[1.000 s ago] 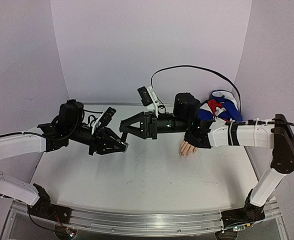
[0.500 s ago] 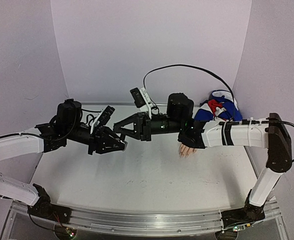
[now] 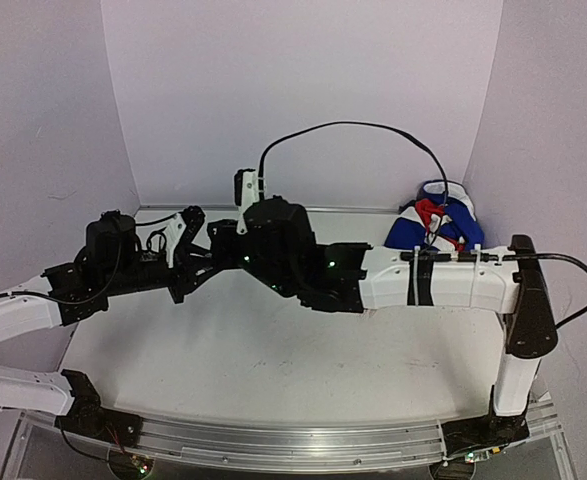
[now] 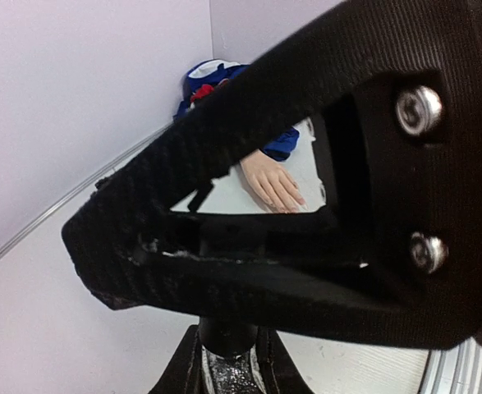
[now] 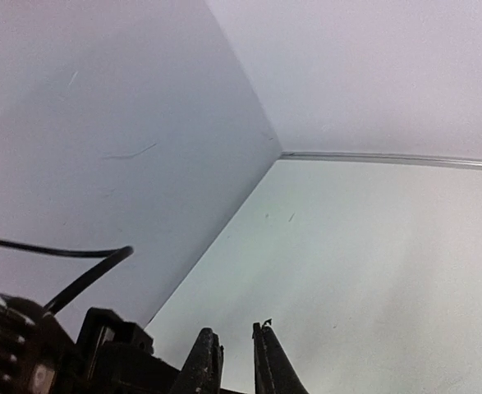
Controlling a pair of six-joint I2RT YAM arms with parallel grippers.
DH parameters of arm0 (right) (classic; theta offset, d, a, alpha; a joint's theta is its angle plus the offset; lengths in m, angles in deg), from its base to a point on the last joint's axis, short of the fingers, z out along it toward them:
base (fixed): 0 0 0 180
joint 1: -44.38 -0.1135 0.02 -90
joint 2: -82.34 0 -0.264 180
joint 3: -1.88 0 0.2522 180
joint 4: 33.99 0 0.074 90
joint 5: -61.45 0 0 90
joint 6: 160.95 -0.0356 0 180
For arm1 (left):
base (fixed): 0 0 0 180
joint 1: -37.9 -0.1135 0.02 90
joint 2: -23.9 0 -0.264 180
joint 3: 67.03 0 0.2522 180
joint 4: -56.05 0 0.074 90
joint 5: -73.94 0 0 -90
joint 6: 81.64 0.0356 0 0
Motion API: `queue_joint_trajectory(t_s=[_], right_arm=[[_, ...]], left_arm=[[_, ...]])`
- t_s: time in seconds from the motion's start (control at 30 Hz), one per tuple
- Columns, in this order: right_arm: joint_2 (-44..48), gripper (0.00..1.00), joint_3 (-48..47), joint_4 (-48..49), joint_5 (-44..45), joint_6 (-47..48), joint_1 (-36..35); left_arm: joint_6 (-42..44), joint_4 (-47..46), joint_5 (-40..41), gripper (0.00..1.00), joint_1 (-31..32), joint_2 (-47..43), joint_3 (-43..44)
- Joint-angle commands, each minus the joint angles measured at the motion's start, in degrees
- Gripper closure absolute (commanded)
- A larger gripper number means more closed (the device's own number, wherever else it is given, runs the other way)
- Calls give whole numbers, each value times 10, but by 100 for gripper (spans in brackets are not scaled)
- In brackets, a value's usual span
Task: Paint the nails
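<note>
The left end effector [image 4: 227,371] is clenched on a small bottle [image 4: 226,338]; the right end effector [image 5: 234,349], close above it, is clenched too.

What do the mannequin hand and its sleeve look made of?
Mannequin hand: probably plastic or rubber; smooth, matte, evenly skin-coloured, with moulded fingers. Sleeve: looks like soft fabric; bunched in folds, coloured blue, white and red.

We see a pale skin-coloured mannequin hand [image 4: 273,185], its sleeve [image 3: 458,222] blue, white and red; the table [image 3: 273,365] seems off-white.
</note>
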Motion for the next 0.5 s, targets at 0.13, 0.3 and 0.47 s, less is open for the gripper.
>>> queue_joint_trajectory(t_s=[0.13,0.3,0.47], right_arm=[[-22,100,-69,-73,70,26,-50],[54,83,25,2,-27,84,-29],[142,42,114,18,-153,103,26]], left_arm=[[-3,-64,90,100,-15,-4,21],[-5,-61,61,100,-15,6,26],[-8,-58,22,100,-15,14,32]])
